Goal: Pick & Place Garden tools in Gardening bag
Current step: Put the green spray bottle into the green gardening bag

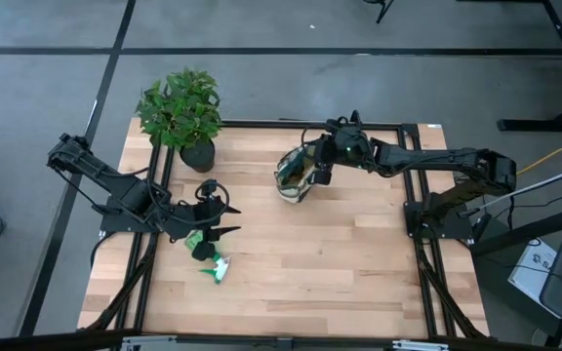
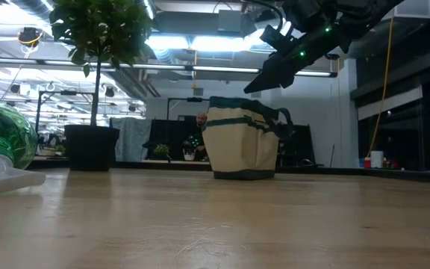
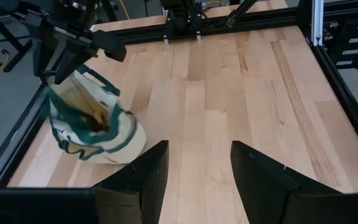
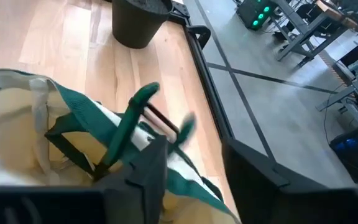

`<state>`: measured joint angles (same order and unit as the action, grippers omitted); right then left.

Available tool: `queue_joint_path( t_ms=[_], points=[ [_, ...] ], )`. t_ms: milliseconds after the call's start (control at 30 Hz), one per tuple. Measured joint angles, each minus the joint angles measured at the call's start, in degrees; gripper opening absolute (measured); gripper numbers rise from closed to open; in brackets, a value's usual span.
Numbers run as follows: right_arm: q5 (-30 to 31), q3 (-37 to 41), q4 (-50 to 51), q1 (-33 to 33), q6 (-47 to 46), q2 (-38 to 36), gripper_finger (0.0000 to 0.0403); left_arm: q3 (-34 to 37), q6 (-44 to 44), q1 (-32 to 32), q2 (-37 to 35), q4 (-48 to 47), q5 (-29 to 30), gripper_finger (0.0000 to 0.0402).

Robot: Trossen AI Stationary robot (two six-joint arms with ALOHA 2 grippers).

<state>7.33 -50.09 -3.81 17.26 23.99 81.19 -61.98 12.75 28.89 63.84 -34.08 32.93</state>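
The cream gardening bag (image 1: 296, 175) with dark green trim stands upright on its base at the far middle of the table; it also shows in the low view (image 2: 245, 142). My right gripper (image 4: 194, 168) hangs open just above the bag's mouth. The bag's green carry strap sticks up at the mouth, just beyond the fingers. My left gripper (image 1: 224, 219) is open and empty at the left. It is beside a green spray bottle that lies on the table.
A leafy plant (image 1: 181, 107) in a black pot (image 1: 198, 154) stands at the far left corner, left of the bag. A dark frame rail (image 4: 210, 68) runs along the table's far edge behind the bag. Bare wood spreads over the middle and right (image 1: 359, 253).
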Motion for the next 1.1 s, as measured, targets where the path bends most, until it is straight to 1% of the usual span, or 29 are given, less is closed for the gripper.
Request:
queue_joint_path(
  t_ms=[100, 200, 433, 533, 600, 733, 833, 933, 1100],
  points=[
    [0.0, 0.0, 0.2, -0.4, -0.6, 0.0, 0.0173, 0.0, 0.0, 0.0, 0.0, 0.0, 0.0, 0.0169],
    [0.0, 0.0, 0.9, -1.1, -0.6, 0.0, 0.0183, 0.0, 0.0, 0.0, 0.0, 0.0, 0.0, 0.0169],
    [0.0, 0.0, 1.2, -2.9, -0.7, 0.0, 0.0185, 0.0, 0.0, 0.0, 0.0, 0.0, 0.0, 0.0169],
    [-0.4, 0.0, 1.1, -3.5, -2.1, 0.0, 0.0185, 0.0, 0.0, 0.0, 0.0, 0.0, 0.0, 0.0169],
    [-3.2, 0.0, 1.2, -3.8, -3.8, 0.0, 0.0185, 0.0, 0.0, 0.0, 0.0, 0.0, 0.0, 0.0169],
    [-11.8, 0.0, 1.4, -4.5, -8.2, 0.0, 0.0185, 0.0, 0.0, 0.0, 0.0, 0.0, 0.0, 0.0169],
    [-16.8, 0.0, 3.5, -5.2, -11.2, 0.0, 0.0185, 0.0, 0.0, 0.0, 0.0, 0.0, 0.0, 0.0169],
    [-19.6, 0.0, 6.6, -6.1, -13.5, 0.0, 0.0185, 0.0, 0.0, 0.0, 0.0, 0.0, 0.0, 0.0169],
    [-20.1, 0.0, 10.7, -8.9, -17.8, 0.0, 0.0185, 0.0, 0.0, 0.0, 0.0, 0.0, 0.0, 0.0169]
  ],
)
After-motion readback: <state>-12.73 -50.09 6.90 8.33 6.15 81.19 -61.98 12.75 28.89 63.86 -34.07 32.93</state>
